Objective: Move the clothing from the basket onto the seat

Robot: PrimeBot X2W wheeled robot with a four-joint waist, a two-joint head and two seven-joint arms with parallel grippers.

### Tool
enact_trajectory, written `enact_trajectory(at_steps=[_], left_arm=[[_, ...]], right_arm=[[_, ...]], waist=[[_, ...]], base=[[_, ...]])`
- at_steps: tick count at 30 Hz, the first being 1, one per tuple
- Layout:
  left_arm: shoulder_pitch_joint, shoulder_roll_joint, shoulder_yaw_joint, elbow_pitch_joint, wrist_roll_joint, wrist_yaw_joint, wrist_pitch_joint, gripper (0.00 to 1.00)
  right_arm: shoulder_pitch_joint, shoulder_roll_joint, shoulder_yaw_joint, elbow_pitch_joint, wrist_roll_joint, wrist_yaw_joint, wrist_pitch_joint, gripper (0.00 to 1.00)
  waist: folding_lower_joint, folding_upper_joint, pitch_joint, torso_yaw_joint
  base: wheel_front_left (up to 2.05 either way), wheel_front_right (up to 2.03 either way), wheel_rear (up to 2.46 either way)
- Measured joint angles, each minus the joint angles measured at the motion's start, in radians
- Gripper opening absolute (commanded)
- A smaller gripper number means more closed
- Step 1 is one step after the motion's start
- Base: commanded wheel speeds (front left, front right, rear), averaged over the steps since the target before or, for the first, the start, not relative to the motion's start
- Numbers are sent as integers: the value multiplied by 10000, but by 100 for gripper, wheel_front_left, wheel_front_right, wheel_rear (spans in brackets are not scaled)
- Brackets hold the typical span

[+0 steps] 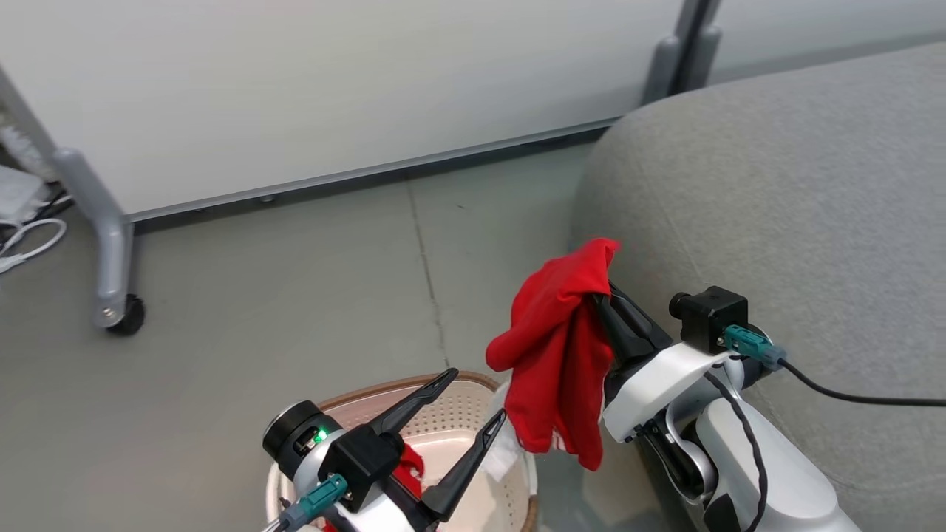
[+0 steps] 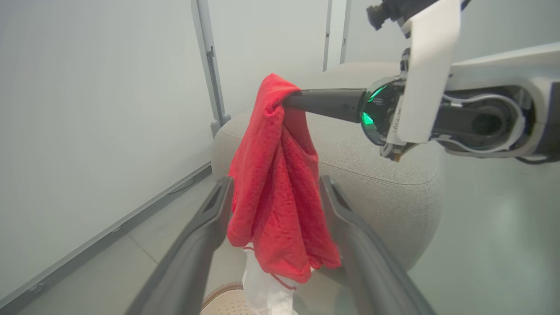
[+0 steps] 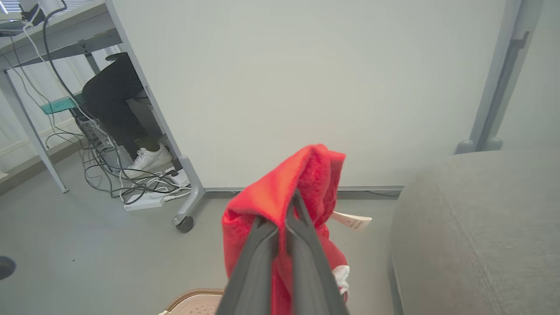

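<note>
A red garment [image 1: 558, 347] hangs in the air from my right gripper [image 1: 600, 297], which is shut on its top fold beside the rounded corner of the grey seat [image 1: 776, 185]. In the right wrist view the shut gripper [image 3: 293, 199] pinches the garment [image 3: 306, 175], and a white care tag [image 3: 352, 221] sticks out. My left gripper [image 1: 479, 394] stands open over the cream basket [image 1: 443, 384], holding nothing. A second red piece [image 1: 410, 465] lies inside the basket, partly hidden by my left wrist. The left wrist view has the hanging garment [image 2: 275, 188] beyond the open fingers [image 2: 205, 227].
A white partition on a grey leg with a caster [image 1: 122, 314] stands at the back left. Cables and a power strip [image 3: 140, 199] lie under a desk, beside a person's white shoe [image 3: 151, 159]. Bare grey floor [image 1: 295, 295] spreads between partition and basket.
</note>
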Motion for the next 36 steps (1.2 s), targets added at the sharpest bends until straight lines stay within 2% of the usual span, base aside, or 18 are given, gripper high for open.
enact_trajectory(at_steps=[10, 17, 21, 25, 36], left_arm=[[-200, 205, -142, -113, 2, -8, 127, 100], [-384, 313, -176, -265, 4, 44, 232, 100], [-474, 374, -217, -336, 38, 46, 286, 100], [-706, 420, -291, -449, 102, 44, 309, 100], [-1626, 853, -219, -1183, 336, -25, 483, 100]], right_arm=[[213, 2, -543, -560, -468, 0, 186, 0], [418, -4, -892, -988, -767, 0, 351, 0], [412, -29, -1457, -1308, -1053, 0, 523, 0], [82, -389, -2332, -1636, -1329, 2, 658, 0], [-2434, -1455, -5045, -2240, -1967, 4, 901, 0]], waist=[[0, 0, 321, -1431], [0, 0, 628, -2098], [0, 0, 824, -2234], [0, 0, 993, -2129], [0, 0, 2048, -1974]], base=[[0, 0, 0], [0, 0, 0], [0, 0, 0], [0, 0, 0], [0, 0, 0]])
